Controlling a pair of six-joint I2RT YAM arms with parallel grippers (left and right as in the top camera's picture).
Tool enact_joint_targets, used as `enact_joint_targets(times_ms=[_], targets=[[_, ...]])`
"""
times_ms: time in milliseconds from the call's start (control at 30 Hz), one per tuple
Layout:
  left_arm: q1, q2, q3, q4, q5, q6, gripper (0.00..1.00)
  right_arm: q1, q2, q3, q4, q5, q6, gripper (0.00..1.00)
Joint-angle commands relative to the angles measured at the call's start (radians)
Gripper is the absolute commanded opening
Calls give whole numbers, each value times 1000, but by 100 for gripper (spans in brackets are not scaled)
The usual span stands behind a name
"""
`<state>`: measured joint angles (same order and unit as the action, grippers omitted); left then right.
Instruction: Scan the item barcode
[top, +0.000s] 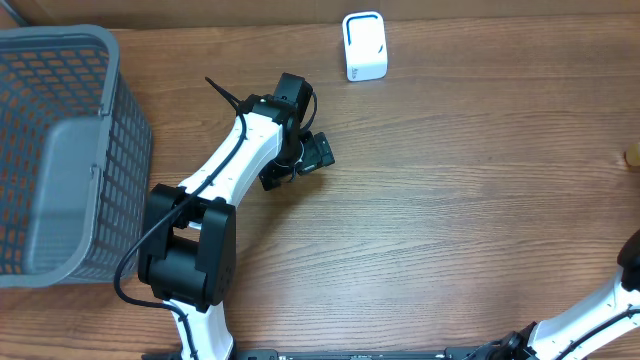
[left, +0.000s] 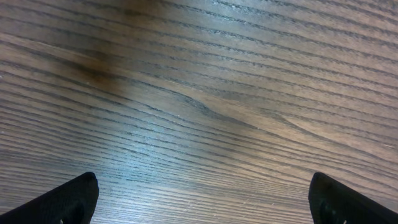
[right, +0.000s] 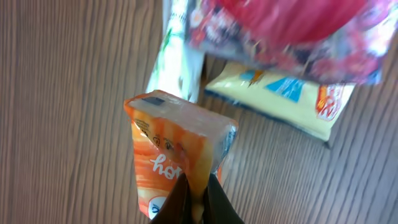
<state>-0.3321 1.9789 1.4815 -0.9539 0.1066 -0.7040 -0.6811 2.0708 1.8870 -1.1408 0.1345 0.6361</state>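
Observation:
In the right wrist view my right gripper (right: 198, 186) is shut on the edge of an orange snack packet (right: 171, 149) with white lettering, held above the wood table. No barcode shows on the face I see. In the overhead view this gripper and the packet are out of frame; only the right arm (top: 590, 320) shows at the bottom right. My left gripper (top: 298, 165) hangs open over bare wood near the table's middle, with nothing between its black fingertips (left: 68, 199).
A white boxy device (top: 364, 45) stands at the back centre. A grey mesh basket (top: 60, 150) fills the left side. Below the right gripper lie a red bag (right: 292, 31), a yellow packet (right: 286, 96) and a green-white wrapper (right: 177, 59).

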Motion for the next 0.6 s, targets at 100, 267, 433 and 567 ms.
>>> enact_joint_targets(times_ms=[100, 267, 433, 567], targets=[[-2, -4, -2, -2, -13, 8, 100, -1, -26, -98, 33, 112, 73, 4], [-2, -4, -2, -2, -13, 8, 100, -1, -27, -119, 63, 127, 71, 30], [-2, -4, -2, -2, -13, 8, 100, -1, -34, -116, 64, 117, 66, 49], [-2, -4, -2, -2, -13, 8, 100, 0, -82, -90, 53, 14, 0, 47]])
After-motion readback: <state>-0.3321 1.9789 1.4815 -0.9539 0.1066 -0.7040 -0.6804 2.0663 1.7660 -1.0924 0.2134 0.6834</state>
